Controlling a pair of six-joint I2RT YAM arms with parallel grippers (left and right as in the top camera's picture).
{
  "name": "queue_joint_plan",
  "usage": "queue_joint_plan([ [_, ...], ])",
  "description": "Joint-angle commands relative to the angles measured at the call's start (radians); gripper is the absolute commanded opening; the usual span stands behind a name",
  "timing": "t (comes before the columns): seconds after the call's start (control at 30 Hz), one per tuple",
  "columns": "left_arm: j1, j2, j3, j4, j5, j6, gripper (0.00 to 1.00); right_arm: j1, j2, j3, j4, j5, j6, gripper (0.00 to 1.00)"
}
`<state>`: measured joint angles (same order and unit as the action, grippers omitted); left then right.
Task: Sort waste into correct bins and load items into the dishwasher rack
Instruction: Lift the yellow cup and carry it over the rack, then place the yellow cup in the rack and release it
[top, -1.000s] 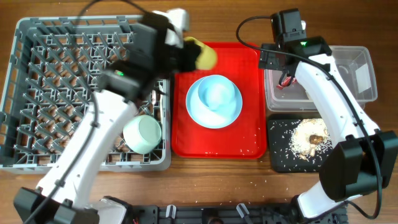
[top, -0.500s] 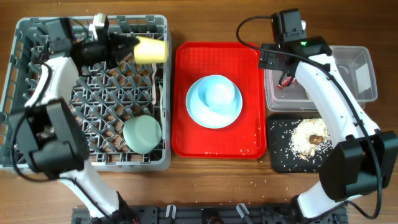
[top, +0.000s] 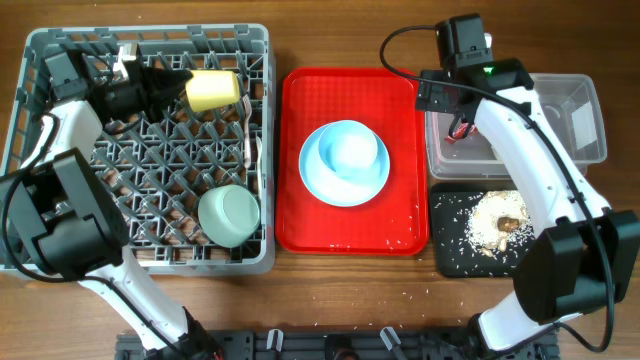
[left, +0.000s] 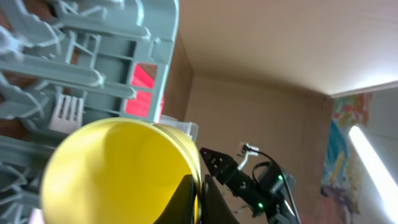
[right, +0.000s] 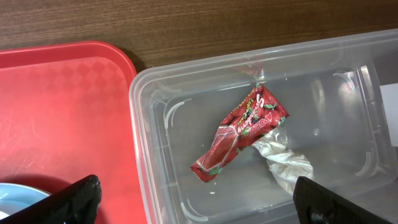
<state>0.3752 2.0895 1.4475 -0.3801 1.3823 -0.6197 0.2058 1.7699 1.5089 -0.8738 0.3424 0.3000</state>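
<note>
Gripping the yellow cup (top: 213, 90), the left claw (top: 178, 88) has carried it from tray (top: 300, 232) to rack (top: 140, 262), nearly loaded; the right claw (right: 199, 196) hangs open.

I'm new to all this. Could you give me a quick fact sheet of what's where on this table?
Left gripper: gripping the yellow cup, held on its side over the rack
Right gripper: open, above the clear tub
In rack: green bowl
On red tray: blue bowl on blue plate
In clear tub: red wrapper, white tissue
In black tray: food scraps
</note>
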Motion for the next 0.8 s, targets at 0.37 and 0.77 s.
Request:
queue_joint_plan([
  [0.37,-0.091,0.006,-0.011,-0.015,-0.091,0.056,0.04,-0.003,-0.007,0.006,0.003,0.023,-0.012,1.0],
  [0.77,-0.041,0.037,-0.011,-0.119,-0.347,0.154,0.11,-0.003,-0.007,0.006,0.003,0.023,-0.012,1.0],
])
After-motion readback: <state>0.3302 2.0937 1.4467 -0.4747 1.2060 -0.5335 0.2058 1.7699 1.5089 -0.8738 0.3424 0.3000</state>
